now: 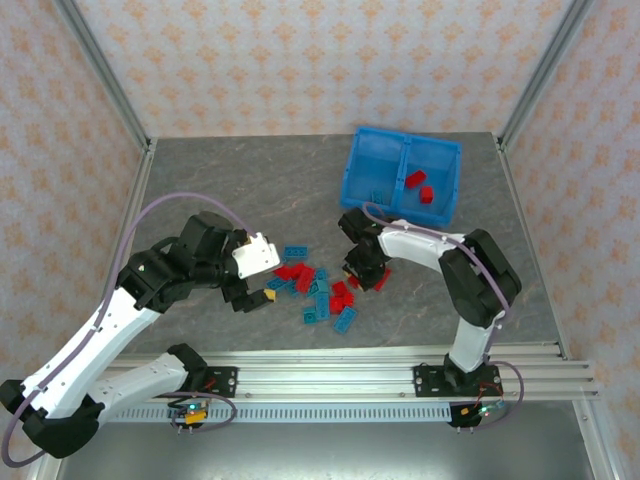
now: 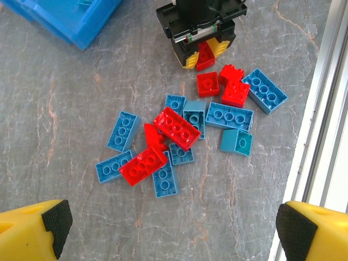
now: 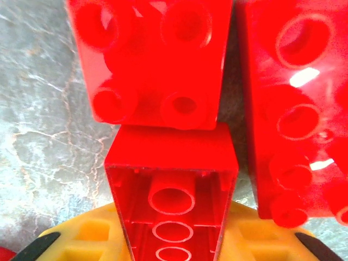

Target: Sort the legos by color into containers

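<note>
Left gripper (image 2: 174, 234) hangs over the grey, veined, stone-look table (image 1: 230, 180), its yellow fingers (image 2: 38, 228) with black pads spread wide and nothing between them. Just right of it the legos (image 2: 179, 136) lie in a loose heap mid-table: glossy studded bricks, bright red and teal-blue, a few tipped to show hollow insides. At the heap's right edge the right gripper (image 2: 204, 58) pinches one red brick (image 3: 171, 157), its tube-lined underside facing the wrist camera. Farther right and back sits the bright blue plastic bin (image 1: 352, 175), with teal bricks in its left compartment (image 1: 380, 160) and red ones in its right compartment (image 1: 440, 160).
</note>
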`<state>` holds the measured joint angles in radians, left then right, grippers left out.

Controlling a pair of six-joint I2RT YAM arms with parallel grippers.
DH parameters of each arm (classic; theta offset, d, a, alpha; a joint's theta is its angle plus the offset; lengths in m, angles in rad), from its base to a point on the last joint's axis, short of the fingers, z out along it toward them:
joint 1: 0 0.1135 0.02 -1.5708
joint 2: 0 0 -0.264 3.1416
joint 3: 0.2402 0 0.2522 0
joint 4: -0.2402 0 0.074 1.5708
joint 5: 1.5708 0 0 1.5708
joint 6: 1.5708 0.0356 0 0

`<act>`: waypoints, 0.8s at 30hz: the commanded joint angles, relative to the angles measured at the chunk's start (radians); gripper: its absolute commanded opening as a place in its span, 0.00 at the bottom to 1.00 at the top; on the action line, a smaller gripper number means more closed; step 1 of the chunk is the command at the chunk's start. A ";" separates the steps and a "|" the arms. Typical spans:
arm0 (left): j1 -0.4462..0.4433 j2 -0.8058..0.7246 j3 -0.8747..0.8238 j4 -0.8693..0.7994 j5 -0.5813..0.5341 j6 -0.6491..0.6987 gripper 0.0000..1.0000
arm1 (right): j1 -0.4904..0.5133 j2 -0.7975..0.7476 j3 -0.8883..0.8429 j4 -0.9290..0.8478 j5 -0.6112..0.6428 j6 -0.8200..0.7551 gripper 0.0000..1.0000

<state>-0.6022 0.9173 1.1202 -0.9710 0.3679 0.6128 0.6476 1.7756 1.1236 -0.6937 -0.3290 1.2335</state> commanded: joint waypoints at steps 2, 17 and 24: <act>-0.004 -0.033 -0.004 0.073 0.070 0.051 1.00 | 0.002 -0.142 0.083 -0.075 0.104 -0.064 0.33; -0.004 -0.050 0.004 0.220 0.070 0.050 1.00 | -0.332 -0.177 0.393 -0.141 0.380 -0.448 0.32; -0.004 -0.055 0.012 0.248 0.016 -0.017 1.00 | -0.486 0.102 0.590 -0.157 0.315 -0.554 0.33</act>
<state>-0.6022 0.8738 1.1042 -0.7616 0.4244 0.6296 0.1886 1.7901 1.6505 -0.8165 -0.0044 0.7589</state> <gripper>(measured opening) 0.997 0.328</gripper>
